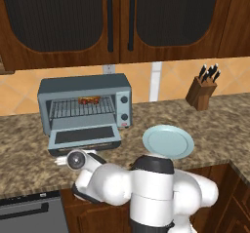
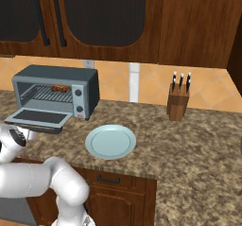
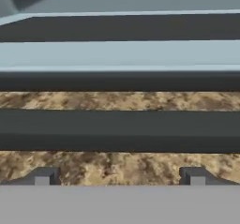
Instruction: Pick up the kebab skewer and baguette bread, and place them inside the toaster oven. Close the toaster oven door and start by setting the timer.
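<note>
The grey-blue toaster oven (image 1: 85,88) (image 2: 56,76) stands on the counter at the back left. Its door (image 1: 84,137) (image 2: 40,117) hangs open, folded down flat. A dark red kebab skewer (image 1: 89,100) (image 2: 59,88) lies on the wire rack inside. The baguette bread is hidden from me. My gripper (image 3: 119,177) is open, low at the counter's front edge, just in front of the door. In the hand view the door's dark handle bar (image 3: 120,130) runs straight across ahead of the fingertips (image 3: 43,176), with nothing between them. Two round knobs (image 1: 123,100) sit on the right panel.
An empty pale blue plate (image 1: 167,142) (image 2: 110,142) lies on the speckled counter right of the oven. A knife block (image 1: 201,91) (image 2: 178,101) stands at the back right. Dark wood cabinets (image 1: 117,17) hang overhead. A grey appliance (image 1: 29,212) sits under the counter at lower left.
</note>
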Robot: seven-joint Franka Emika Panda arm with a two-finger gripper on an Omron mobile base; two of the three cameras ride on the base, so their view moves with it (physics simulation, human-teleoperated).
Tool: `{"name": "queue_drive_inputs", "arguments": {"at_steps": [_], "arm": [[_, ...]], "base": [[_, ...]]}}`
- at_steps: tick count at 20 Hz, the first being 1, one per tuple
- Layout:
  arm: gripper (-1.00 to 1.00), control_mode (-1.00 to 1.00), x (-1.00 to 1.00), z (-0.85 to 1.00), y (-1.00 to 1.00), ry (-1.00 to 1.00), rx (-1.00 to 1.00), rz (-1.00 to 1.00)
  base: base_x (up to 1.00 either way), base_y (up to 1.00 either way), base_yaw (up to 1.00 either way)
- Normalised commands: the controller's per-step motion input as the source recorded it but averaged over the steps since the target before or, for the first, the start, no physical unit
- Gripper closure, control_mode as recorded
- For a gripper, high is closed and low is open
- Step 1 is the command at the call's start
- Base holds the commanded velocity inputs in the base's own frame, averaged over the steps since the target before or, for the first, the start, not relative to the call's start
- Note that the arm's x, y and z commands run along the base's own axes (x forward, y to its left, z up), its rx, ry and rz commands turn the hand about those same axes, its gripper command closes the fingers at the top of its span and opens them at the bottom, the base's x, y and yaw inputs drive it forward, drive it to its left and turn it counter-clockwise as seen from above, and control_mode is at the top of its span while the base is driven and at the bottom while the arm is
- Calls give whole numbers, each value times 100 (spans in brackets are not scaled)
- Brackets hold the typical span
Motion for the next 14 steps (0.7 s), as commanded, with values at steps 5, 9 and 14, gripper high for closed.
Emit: {"name": "queue_drive_inputs", "arguments": {"at_steps": [5, 9, 14], "arm": [[-100, -100, 31, -26, 3, 0, 0, 1], [-100, -100, 30, -13, 3, 0, 0, 0], [-100, -100, 16, 15, 0, -8, 0, 0]], "base": [[0, 0, 0], [0, 0, 0], [0, 0, 0]]}}
